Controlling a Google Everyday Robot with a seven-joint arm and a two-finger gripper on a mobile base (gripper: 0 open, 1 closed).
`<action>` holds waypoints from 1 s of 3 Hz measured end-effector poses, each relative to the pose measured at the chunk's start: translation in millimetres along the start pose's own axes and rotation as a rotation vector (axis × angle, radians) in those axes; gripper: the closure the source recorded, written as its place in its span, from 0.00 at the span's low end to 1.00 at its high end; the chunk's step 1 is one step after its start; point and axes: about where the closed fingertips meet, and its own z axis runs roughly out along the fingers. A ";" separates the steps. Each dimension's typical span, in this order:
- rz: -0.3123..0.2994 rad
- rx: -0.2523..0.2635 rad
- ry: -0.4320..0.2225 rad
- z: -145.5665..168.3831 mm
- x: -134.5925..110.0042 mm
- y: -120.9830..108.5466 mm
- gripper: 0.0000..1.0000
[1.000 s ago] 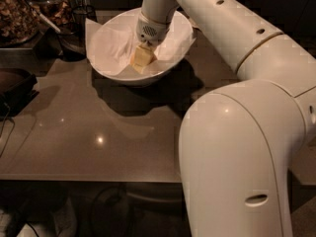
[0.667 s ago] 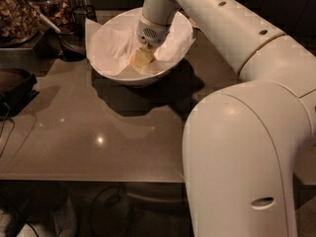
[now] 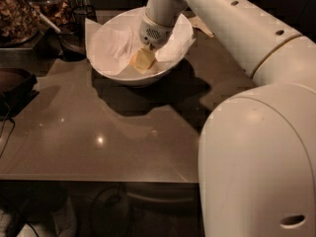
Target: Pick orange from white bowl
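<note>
The white bowl (image 3: 104, 69) stands at the back of the grey table, lined with crumpled white paper (image 3: 114, 42). The orange (image 3: 142, 61) shows only as slivers behind my yellowish gripper fingers, lying on the paper near the bowl's middle. My gripper (image 3: 147, 50) reaches straight down into the bowl from the white arm and sits right on top of the orange, covering most of it. Its fingers show in front of the fruit.
Dark containers with brownish contents (image 3: 19, 14) stand at the back left, with a dark bowl (image 3: 71, 41) next to the white bowl. A dark tray (image 3: 15, 85) lies at the left edge. My big white arm body (image 3: 256, 147) fills the right front. The table's front edge (image 3: 98, 179) is near.
The gripper stays down in the bowl over the orange. The big near arm link has shifted slightly to the right.
</note>
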 end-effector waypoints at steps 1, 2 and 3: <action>-0.005 0.012 -0.027 -3.8 -4.5 -0.1 1.00; -0.053 0.030 -0.119 -29.1 -19.6 8.6 1.00; -0.125 0.023 -0.185 -49.1 -35.8 22.6 1.00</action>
